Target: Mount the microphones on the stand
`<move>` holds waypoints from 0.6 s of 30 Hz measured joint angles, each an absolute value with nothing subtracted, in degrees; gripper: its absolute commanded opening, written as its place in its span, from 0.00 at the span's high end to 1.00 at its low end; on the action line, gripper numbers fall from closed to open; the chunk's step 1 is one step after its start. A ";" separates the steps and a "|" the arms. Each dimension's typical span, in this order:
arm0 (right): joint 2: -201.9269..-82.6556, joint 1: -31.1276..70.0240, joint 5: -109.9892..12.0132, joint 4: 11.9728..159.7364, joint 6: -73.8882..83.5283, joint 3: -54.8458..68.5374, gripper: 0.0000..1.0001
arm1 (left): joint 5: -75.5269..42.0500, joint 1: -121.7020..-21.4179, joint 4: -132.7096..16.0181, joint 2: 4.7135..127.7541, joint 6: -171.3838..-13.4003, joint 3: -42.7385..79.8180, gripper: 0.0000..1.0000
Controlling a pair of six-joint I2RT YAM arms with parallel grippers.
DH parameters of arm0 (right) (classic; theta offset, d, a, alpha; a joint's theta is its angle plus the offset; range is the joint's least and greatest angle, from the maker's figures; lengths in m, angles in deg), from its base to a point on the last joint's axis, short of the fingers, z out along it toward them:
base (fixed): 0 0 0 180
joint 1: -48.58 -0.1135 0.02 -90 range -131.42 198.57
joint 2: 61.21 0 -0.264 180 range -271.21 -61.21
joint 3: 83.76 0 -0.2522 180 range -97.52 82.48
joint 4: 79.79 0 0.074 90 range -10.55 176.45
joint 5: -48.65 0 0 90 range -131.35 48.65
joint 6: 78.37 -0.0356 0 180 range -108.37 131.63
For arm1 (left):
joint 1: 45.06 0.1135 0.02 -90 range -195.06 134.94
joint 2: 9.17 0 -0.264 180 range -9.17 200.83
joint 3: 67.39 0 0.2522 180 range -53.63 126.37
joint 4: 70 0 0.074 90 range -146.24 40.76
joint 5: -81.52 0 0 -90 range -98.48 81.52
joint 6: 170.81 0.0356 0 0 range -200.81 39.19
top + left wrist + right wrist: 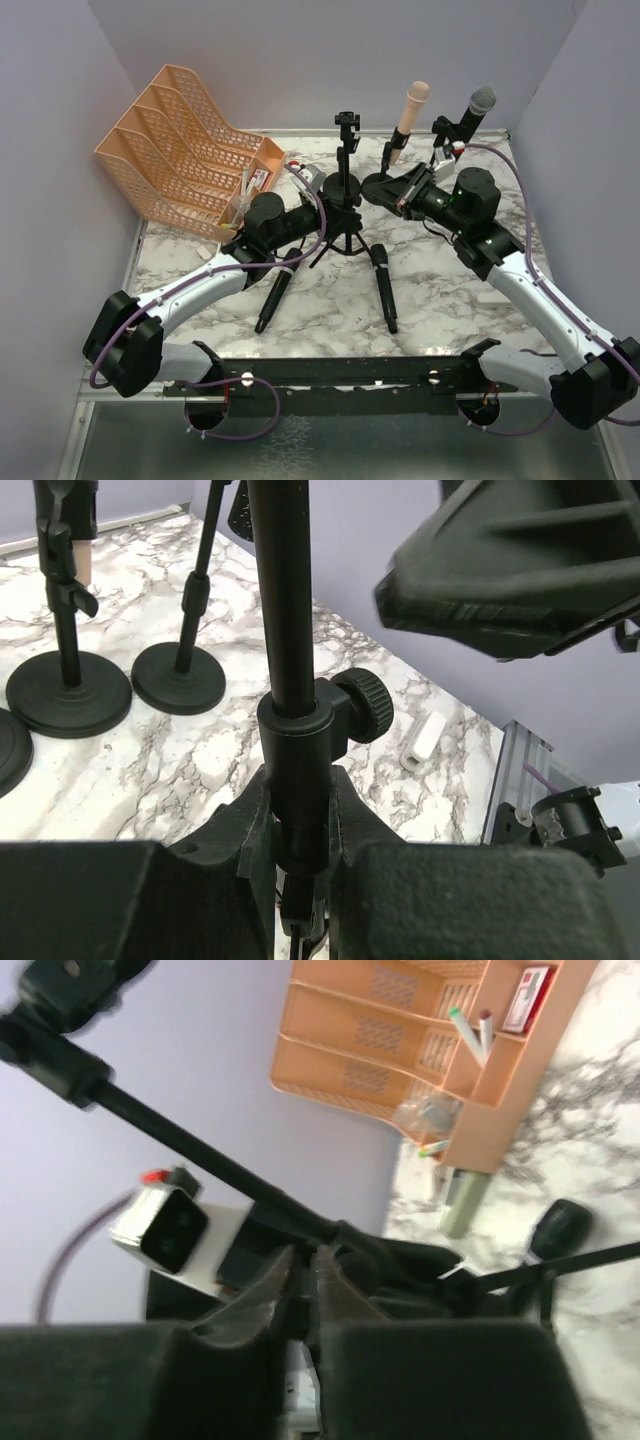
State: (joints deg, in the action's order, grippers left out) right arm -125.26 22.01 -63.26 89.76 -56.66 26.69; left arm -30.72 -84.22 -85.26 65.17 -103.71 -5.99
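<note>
Marble tabletop point(440, 300), lilac walls point(300, 60). Left pincer point(300, 820) is clenched on the tripod stand point(285, 600); whether the right pincer point(300, 1270) grips anything, I cannot tell. Left black microphone point(274, 296) and right black microphone point(384, 290) lie heads toward the stand, one nearer each arm.

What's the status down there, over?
Left jaws shut on tripod stand pole. Right jaws beside it, grip unclear. Two black microphones lie on table; pink microphone, grey-headed microphone already mounted.

White-shelled left arm point(195, 290) and right arm point(540, 295), black joints, purple cables point(90, 370), small green lights point(450, 197)
</note>
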 measured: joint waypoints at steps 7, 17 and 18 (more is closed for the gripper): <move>-125.42 22.01 -62.21 86.29 -56.68 26.52 0.99 | -28.88 -84.20 -85.26 65.02 -103.71 -6.25 1.00; -128.08 22.01 -63.19 84.91 -61.42 26.52 0.99 | -28.53 -84.22 -85.24 64.43 -103.71 -6.32 1.00; -128.08 22.01 -63.26 84.82 -62.06 26.52 0.99 | -28.53 -84.22 -85.24 64.32 -103.71 -6.32 1.00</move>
State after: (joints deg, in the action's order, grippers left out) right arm -128.08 22.01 -63.26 84.82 -62.06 26.52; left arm -28.53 -84.22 -85.24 64.32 -103.71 -6.32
